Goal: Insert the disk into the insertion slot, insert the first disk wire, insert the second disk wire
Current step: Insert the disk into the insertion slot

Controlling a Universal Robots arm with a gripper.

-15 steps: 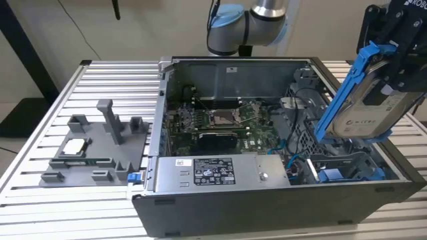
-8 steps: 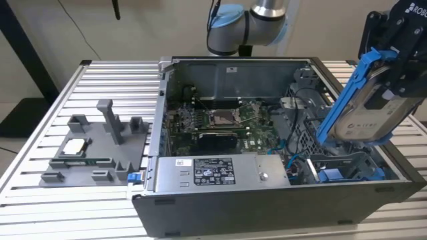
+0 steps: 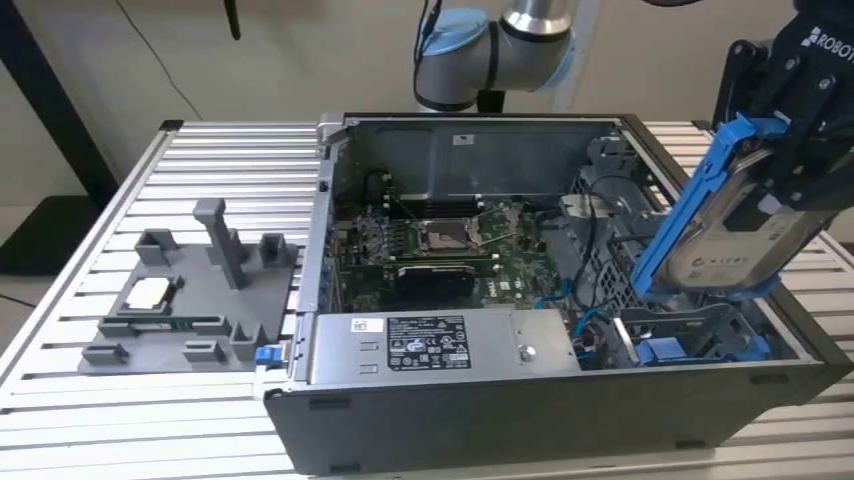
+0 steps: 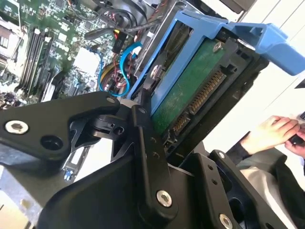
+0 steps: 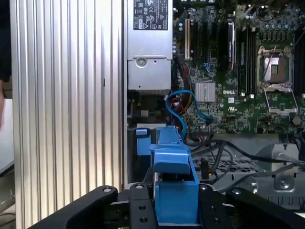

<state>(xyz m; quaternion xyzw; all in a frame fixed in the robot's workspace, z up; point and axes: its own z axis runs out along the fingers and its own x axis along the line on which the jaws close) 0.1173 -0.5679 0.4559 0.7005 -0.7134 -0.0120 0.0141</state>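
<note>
**Exterior view.** Logged gripper (image 3: 798, 150) closed on the disk (image 3: 734, 235), fingers pressed to its two flat faces, nothing else in its hold. Found disk in the air, tilted, label face toward the camera. Lower end hung just above the insertion slot (image 3: 687, 325), at the exterior view's right of the open computer case (image 3: 534, 420), not yet inside. Judged the flat-face grip chosen to keep the leading end free for the bay, and the tilt to suit the cage mouth. Counted one disk, one power-supply box (image 3: 427, 345), one CPU socket (image 3: 445, 235), and one grey parts tray (image 3: 187, 300) well apart on the slatted table (image 3: 80, 400).

**Second wrist view.** Saw disk's green circuit-board face (image 4: 190, 90) and bare connector row (image 4: 205, 100), with nothing plugged in. Judged neither wire inserted. Counted one broad blue cable loop (image 4: 127, 55) lying in the case, probably kept near the cage for reach. Noted a person's hand (image 4: 269, 133) well apart from the case.

**First wrist view.** Found carrier end (image 5: 174, 191) held between two black fingers (image 5: 140, 210), one on either side. Counted one blue cable loop (image 5: 180, 102), one power-supply box (image 5: 147, 47) and one socket (image 5: 276, 71) beyond it.
</note>
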